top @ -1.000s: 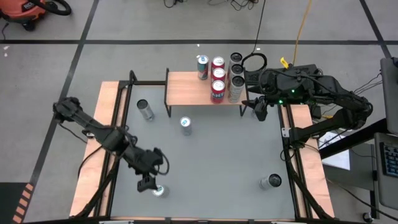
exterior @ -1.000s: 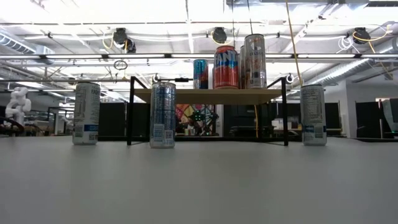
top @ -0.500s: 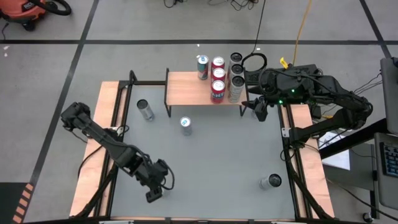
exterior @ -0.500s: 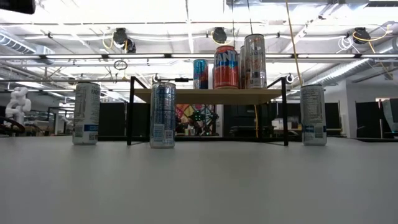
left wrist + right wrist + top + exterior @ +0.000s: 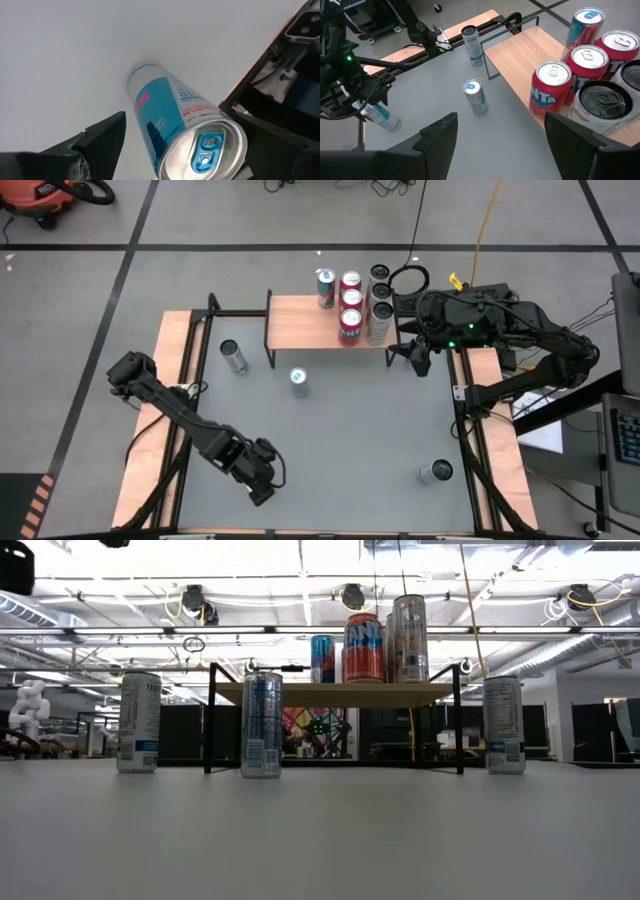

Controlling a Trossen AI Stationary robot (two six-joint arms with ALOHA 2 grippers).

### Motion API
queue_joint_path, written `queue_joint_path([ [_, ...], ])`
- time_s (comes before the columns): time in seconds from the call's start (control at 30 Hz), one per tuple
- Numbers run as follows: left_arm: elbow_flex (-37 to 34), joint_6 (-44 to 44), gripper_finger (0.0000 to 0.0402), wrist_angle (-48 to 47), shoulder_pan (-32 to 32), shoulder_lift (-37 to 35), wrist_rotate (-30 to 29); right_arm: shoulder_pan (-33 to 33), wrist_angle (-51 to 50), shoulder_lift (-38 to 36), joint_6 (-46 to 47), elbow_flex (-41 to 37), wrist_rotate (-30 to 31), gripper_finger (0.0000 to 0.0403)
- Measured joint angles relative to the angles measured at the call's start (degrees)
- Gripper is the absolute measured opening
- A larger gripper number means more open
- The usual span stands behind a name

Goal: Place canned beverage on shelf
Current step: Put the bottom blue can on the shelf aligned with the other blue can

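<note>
One blue can point(image 5: 172, 125) between spread left gripper point(image 5: 195, 145) fingers, apparently ungripped, table's near edge.

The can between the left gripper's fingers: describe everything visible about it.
The can is slim, white and light blue with pink marks, a silver top and a blue pull tab, unopened. It stands upright on the grey table near its front edge. The left gripper has its open fingers on either side of it, not touching. In the right wrist view it shows beside the left arm.

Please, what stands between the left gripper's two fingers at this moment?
A light blue can stands upright between the open fingers of the left gripper; the left wrist view shows it.
</note>
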Motion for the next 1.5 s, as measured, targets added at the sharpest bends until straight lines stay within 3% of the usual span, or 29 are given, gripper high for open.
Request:
queue_joint_path([
  [0.2,0.0,-5.4,0.0341,-0.5,0.0,0.1,0.8,0.0,0.0,0.0,-0.2,0.0,0.0,0.0263],
  [0.47,0.1,-6.2,0.0256,-0.6,0.1,0.0,2.3,0.0,0.0,0.0,-0.4,0.0,0.1,0.0263],
  [0.6,0.1,-6.2,0.0234,-0.8,0.2,0.0,3.0,0.0,0.0,0.0,-0.4,0.0,0.1,0.0263],
  [0.83,0.0,-7.7,0.0227,-0.1,1.3,-0.9,4.8,0.0,0.0,0.0,0.0,0.0,0.1,0.0263],
  [1.27,2.4,-7.4,0.0224,-2.4,3.8,-5.2,1.6,0.0,0.3,0.0,0.0,0.0,0.1,0.0263],
  [1.4,2.4,-7.2,0.0224,-0.9,5.9,-9.3,-2.2,0.0,2.5,0.2,0.0,0.0,-0.7,0.0263],
  [1.5,2.4,-7.3,0.0224,0.4,8.3,-13.2,-6.4,0.0,5.7,0.8,0.7,0.0,-6.6,0.0263],
])
